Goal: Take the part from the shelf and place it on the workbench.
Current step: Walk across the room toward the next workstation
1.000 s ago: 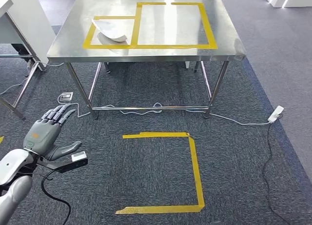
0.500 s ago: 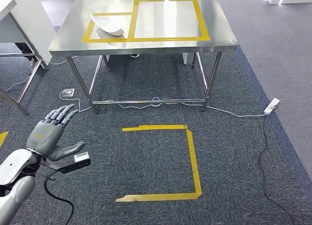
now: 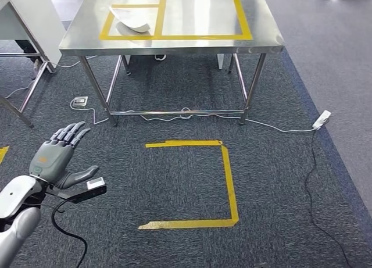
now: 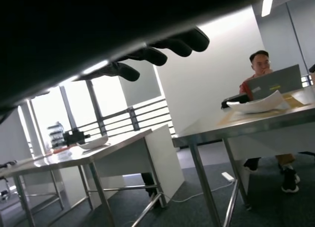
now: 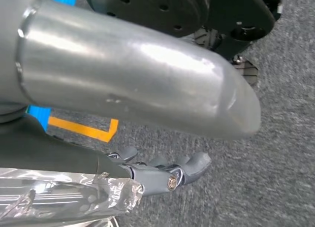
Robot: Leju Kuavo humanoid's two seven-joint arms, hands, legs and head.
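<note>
While the left hand hangs low beside the body with its fingers spread and nothing in them, the right hand is also empty down at the robot's side, so the carry toward the workbench seems to be still to come. A pale curved sheet already lies in the smaller yellow-taped box on the steel top. Next, judging by the yellow floor outline, the robot likely needs to fetch the part, step up close, then lift it over the taped area.
</note>
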